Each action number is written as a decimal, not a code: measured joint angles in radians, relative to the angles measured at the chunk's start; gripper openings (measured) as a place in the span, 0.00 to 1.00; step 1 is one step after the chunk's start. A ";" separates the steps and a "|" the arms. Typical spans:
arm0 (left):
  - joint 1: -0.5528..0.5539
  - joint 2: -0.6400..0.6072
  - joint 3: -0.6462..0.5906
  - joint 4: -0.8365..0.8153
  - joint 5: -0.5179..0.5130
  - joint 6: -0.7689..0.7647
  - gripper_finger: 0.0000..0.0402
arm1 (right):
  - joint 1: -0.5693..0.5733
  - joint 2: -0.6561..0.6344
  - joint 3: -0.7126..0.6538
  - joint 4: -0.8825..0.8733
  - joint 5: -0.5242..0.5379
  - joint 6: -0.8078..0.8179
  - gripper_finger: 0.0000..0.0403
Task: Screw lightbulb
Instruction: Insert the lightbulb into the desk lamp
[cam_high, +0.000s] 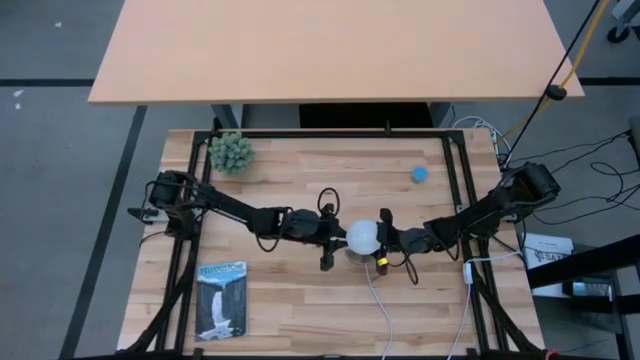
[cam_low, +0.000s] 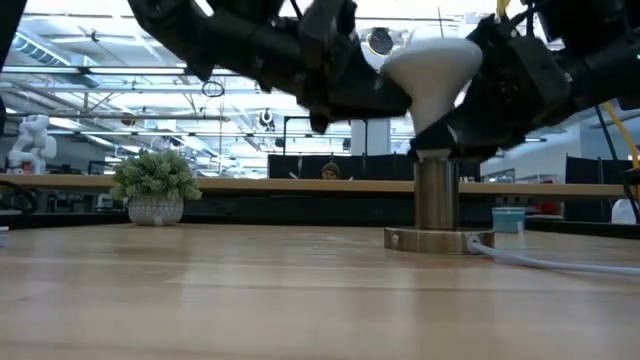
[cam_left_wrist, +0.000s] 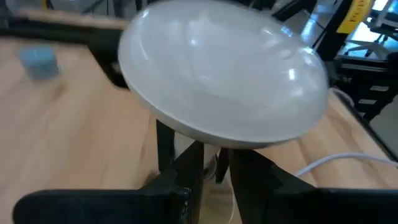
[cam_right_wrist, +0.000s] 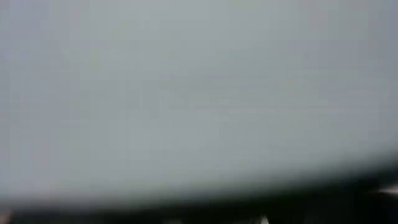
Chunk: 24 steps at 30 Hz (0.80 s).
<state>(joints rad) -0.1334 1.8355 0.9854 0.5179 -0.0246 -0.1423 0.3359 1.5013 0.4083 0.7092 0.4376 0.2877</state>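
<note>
The white lightbulb (cam_high: 363, 236) (cam_low: 430, 65) stands dome up at mid-table, leaning a little. Its narrow lower end meets the top of the silvery socket post (cam_low: 436, 195), which rises from a round base disc (cam_low: 440, 240) with a white cord. My left gripper (cam_left_wrist: 216, 177) reaches in from the table's left, its fingertips nearly shut at the bulb's left side. My right gripper (cam_high: 388, 240) comes in from the table's right, hard against the bulb. The bulb fills the right wrist view (cam_right_wrist: 199, 93). My right gripper has the bulb's narrow neck (cam_left_wrist: 216, 163) just below the dome, between its two fingers (cam_left_wrist: 186, 171). My left gripper comes in nearly level from the table's left, slanting slightly down. The bulb stays dome up, its lower end at the socket's top.
A small potted plant (cam_high: 230, 152) stands at the far left and a small blue object (cam_high: 420, 174) at the far right. A booklet (cam_high: 221, 298) lies near left. The white cord (cam_high: 380, 300) runs from the socket to the near edge. Black frame rails (cam_high: 455, 170) border the table.
</note>
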 joint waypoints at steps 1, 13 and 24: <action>0.000 0.015 0.004 0.001 0.004 -0.008 0.19 | 0.000 0.001 -0.001 -0.011 -0.001 0.006 0.42; 0.000 0.058 0.044 -0.002 0.008 -0.006 0.20 | 0.000 -0.008 0.000 -0.035 -0.019 0.008 0.42; 0.000 0.058 0.043 -0.009 0.023 -0.007 0.20 | 0.027 -0.009 0.000 -0.041 -0.016 -0.090 0.39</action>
<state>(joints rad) -0.1337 1.8938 1.0286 0.5087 -0.0011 -0.1490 0.3626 1.4925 0.4080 0.6683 0.4213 0.1973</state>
